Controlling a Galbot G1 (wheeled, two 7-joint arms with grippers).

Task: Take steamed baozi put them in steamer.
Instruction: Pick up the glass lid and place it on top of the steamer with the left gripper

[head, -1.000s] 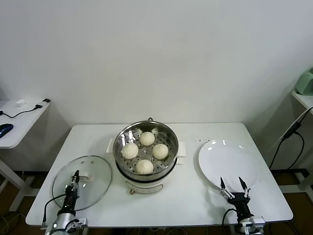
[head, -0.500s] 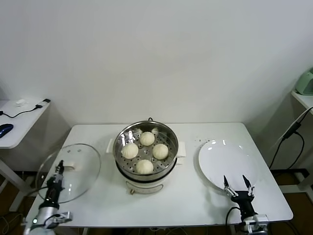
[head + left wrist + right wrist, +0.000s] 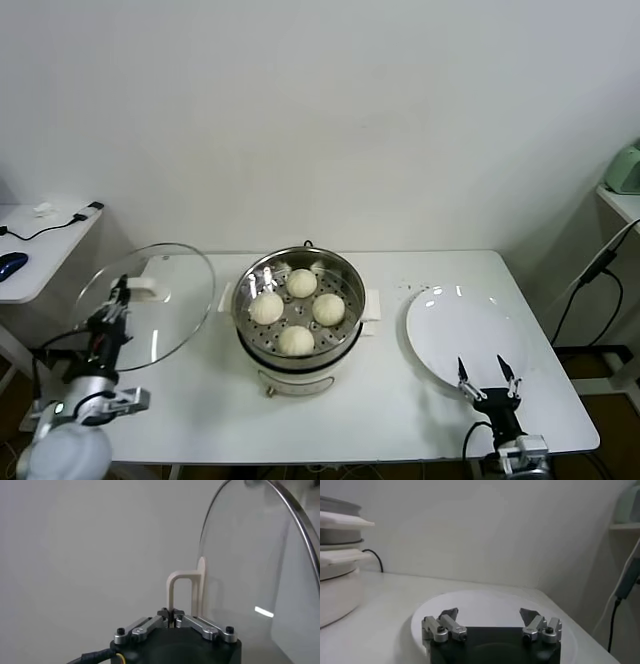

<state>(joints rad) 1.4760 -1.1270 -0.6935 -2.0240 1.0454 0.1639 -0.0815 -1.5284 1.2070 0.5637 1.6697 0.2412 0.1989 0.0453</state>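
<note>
Baozi, four small creamy-white dome-shaped dough buns, already sit on the perforated tray of the round shiny stainless-steel steamer at mid-table. Nearest me, low at the table's front edge, the right gripper hangs idle with its fingers spread wide, over the near rim of the flat white round plate, which holds nothing. On the other side the left gripper is pinched tight on the pale handle of the round glass lid, holding it tilted up off the white table, beside the steamer. Judging by their look, the buns are soft and light, easily dented; cup one gently round its sides.
</note>
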